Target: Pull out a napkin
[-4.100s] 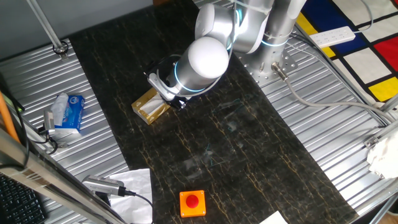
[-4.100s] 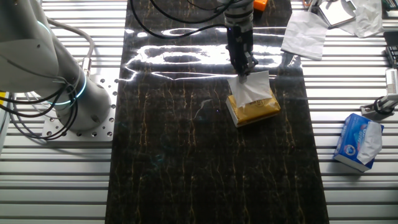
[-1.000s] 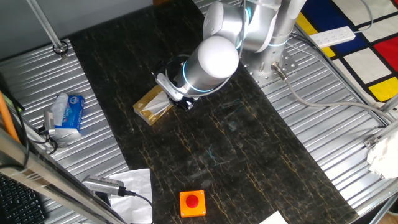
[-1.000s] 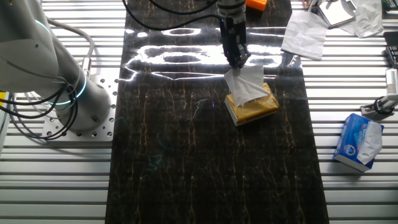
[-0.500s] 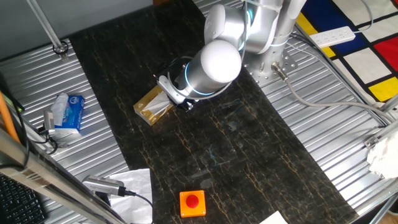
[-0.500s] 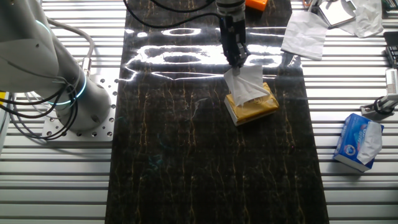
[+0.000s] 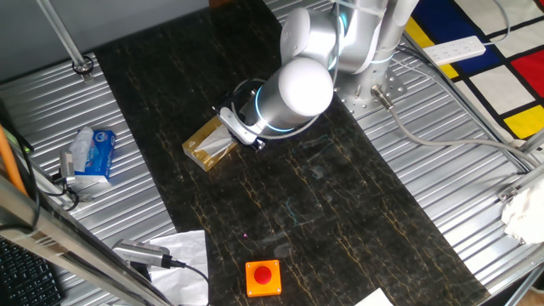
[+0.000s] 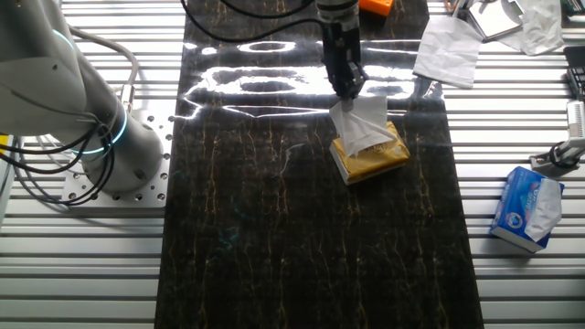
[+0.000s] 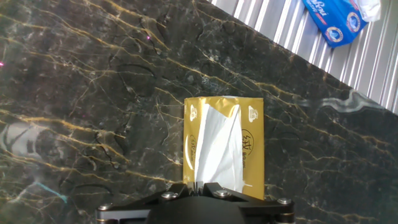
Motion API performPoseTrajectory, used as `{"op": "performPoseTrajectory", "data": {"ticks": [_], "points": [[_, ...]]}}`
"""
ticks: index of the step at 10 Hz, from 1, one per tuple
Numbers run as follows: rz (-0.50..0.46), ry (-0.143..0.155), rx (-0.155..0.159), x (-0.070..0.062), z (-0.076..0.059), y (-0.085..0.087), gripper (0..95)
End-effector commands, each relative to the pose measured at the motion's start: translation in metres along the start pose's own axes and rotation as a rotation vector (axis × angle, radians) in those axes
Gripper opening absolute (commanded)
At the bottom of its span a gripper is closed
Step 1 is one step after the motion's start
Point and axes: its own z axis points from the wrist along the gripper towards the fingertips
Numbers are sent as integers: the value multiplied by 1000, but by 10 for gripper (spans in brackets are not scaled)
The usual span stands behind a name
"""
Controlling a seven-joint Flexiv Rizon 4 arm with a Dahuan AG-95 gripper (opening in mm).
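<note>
- Gripper (image 8: 348,92) pinches the napkin's (image 8: 359,126) top corner; the sheet stretches up from the gold box (image 8: 371,155), lower end inside the slot.
- Best pulled straight up, slowly, so the light box stays on the table (image 8: 274,238).

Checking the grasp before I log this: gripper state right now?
Gripper: closed on the napkin, which is partly drawn up out of the gold tissue box.

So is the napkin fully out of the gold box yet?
Not yet. The napkin is stretched up from the gold box slot, its top pinched in the tool, its lower end inside the opening.
</note>
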Motion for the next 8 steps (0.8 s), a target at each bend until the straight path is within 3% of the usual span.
{"op": "performPoseTrajectory", "data": {"ticks": [1,2,8], "points": [[6,-2,4,1,0,-1,0],[9,8,13,1,0,-1,0],[51,11,1,-5,-4,6,0]]}}
